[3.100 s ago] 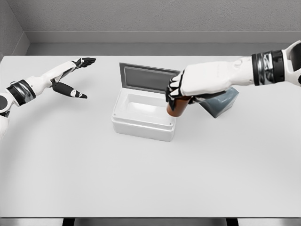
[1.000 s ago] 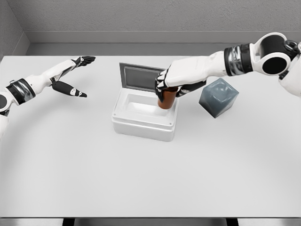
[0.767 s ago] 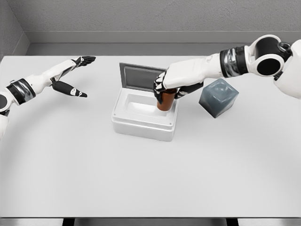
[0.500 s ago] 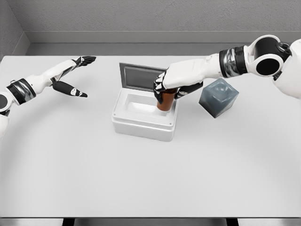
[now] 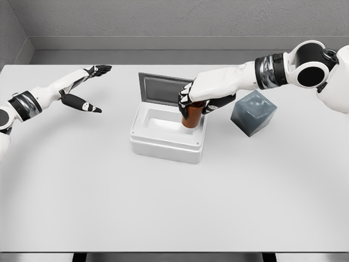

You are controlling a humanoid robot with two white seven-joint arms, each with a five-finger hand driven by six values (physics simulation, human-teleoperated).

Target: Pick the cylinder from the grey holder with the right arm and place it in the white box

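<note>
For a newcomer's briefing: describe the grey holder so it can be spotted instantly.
On the white table, look right of the open white box, beyond the right hand gripping the brown cylinder. The grey holder is the tilted, dark cube, the only grey block there.

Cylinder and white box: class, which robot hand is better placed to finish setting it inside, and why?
Right. The right robot hand already grips the brown cylinder over the white box, at its right end. The left robot hand is open, far left.
</note>
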